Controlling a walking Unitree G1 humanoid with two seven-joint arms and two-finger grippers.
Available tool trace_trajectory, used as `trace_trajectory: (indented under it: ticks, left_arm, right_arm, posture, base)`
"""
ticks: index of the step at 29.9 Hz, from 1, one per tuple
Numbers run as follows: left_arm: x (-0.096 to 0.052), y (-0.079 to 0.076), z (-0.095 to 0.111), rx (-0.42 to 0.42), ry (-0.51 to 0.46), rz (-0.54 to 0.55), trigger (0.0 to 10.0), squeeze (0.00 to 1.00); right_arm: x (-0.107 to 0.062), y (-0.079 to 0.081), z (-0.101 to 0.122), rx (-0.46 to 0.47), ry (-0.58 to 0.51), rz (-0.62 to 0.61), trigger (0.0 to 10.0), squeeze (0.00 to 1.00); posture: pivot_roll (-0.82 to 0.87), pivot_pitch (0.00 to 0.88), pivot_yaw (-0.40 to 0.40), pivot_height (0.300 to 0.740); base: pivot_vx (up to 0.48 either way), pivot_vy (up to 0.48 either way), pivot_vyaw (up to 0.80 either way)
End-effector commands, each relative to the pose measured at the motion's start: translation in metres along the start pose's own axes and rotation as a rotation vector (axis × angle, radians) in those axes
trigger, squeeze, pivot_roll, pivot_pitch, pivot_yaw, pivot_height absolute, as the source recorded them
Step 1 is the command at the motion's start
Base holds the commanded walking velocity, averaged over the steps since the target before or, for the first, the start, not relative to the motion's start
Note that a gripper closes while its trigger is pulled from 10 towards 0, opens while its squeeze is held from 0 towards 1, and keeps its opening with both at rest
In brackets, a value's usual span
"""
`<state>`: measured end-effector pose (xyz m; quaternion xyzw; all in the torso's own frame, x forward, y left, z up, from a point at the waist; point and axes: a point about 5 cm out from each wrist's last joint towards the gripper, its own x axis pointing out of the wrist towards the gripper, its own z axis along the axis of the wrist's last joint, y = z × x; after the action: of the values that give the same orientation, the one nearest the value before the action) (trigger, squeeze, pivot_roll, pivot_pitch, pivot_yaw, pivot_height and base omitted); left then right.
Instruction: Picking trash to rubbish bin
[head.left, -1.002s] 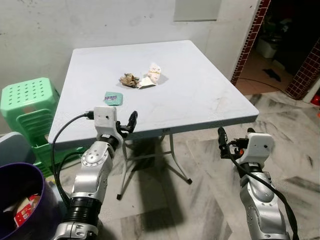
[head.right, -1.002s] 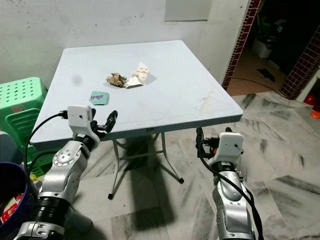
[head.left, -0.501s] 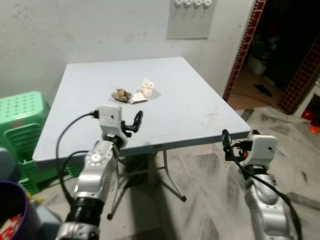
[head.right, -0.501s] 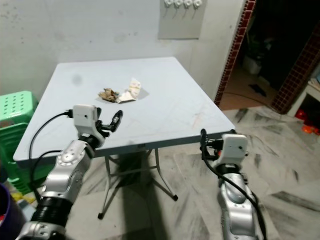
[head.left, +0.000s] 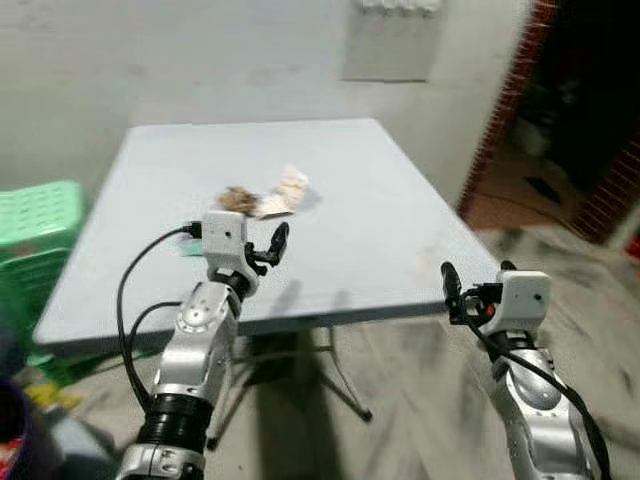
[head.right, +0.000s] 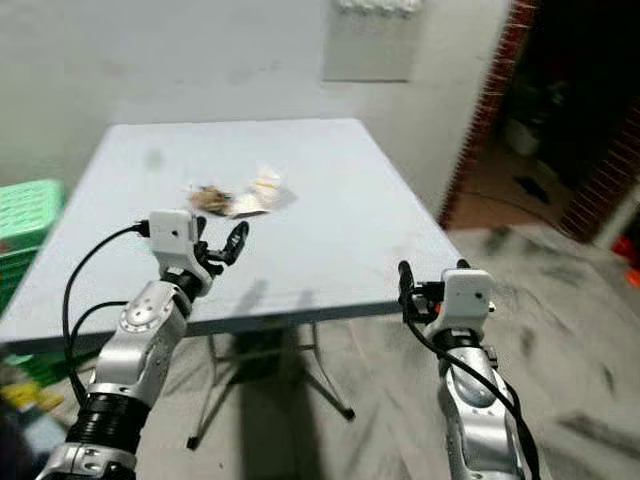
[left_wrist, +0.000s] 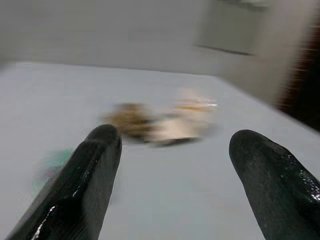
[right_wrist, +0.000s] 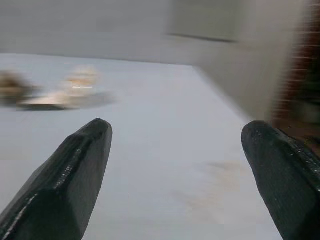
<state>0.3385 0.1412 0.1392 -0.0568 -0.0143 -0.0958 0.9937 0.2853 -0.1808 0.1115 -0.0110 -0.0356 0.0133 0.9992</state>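
We see a pale grey desk (head.left: 380, 200) filling the middle of the head views, blurred throughout. On it, in the upper left part of the frame, lies the trash: a brown crumpled scrap (head.left: 237, 199) touching a pale crumpled wrapper (head.left: 287, 192) to its right. Just left of our left wrist housing, a small green packet (head.left: 190, 246) peeks out on the desk, mostly hidden.

Our left gripper (head.left: 272, 243) is held up at the centre left of the frame, over the near part of the desk, with the trash higher in the frame beyond it. Its jaws stand apart and hold nothing; in the left wrist view the two black fingers (left_wrist: 85, 185) frame the blurred trash between them.

Our right gripper (head.left: 460, 285) sits at the lower right of the frame, off the near right edge of the desk. Its jaws also stand apart and empty.

A green plastic stool (head.left: 40, 225) stands at the left edge of the frame beside the desk.
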Motion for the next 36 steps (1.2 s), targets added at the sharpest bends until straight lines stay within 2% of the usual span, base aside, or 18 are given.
trace_trajectory:
  ticks: [1,31,36]
  left_arm:
    - [0.0008,-0.0010,0.0019,0.001,-0.003,0.002,10.0,0.00]
    - [0.0012,0.0012,0.0032,-0.004,-0.004,0.018,10.0,0.00]
    - [0.0008,-0.0009,0.0016,-0.021,-0.001,0.013,10.0,0.00]
  right_arm:
    - [0.0014,-0.0020,0.0062,0.012,-0.023,-0.003,10.0,0.00]
    - [0.0005,0.0020,0.0054,0.015,-0.010,0.033,10.0,0.00]
    - [0.0008,0.0043,0.0041,0.000,0.005,0.071,10.0,0.00]
  posture:
    - [-0.04,0.000,-0.045,0.740]
    - [-0.04,0.000,-0.049,0.740]
    - [-0.04,0.000,-0.050,0.740]
  base:
    - [0.319,0.000,0.00]
    - [0.317,0.000,0.00]
    - [0.000,0.000,0.00]
